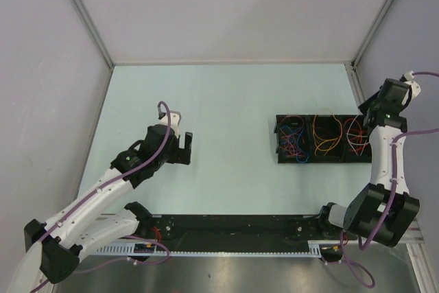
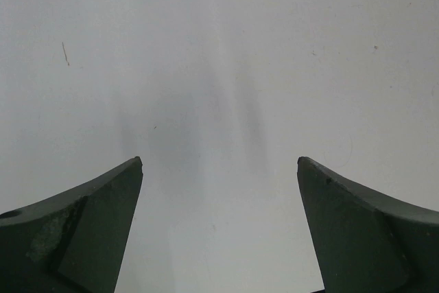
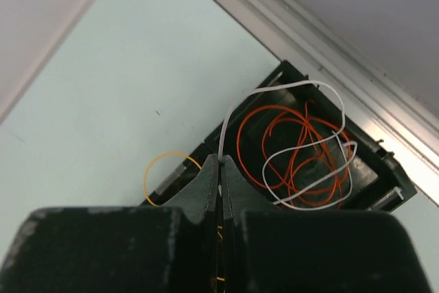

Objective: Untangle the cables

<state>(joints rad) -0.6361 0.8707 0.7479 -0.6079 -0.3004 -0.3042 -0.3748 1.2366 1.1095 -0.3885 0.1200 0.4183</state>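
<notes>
A black three-compartment tray (image 1: 281, 159) lies at the right of the table. Its left compartment holds blue and red cables (image 1: 292, 139), its middle one orange cables (image 1: 326, 135), and its right one red cables (image 1: 355, 134) with a pale one among them. My right gripper (image 1: 370, 118) hovers over the tray's right end. In the right wrist view it (image 3: 221, 161) is shut on the pale cable (image 3: 223, 139), which rises from the jaws and loops over the red cables (image 3: 274, 107). An orange loop (image 3: 145, 180) shows to the left. My left gripper (image 1: 180, 147) is open and empty over bare table (image 2: 219, 161).
Grey walls with metal corner posts (image 1: 86, 15) enclose the table on three sides. A black rail (image 1: 226, 228) with the arm bases runs along the near edge. The tray's end wall (image 3: 394, 176) lies close to the right wall's metal strip.
</notes>
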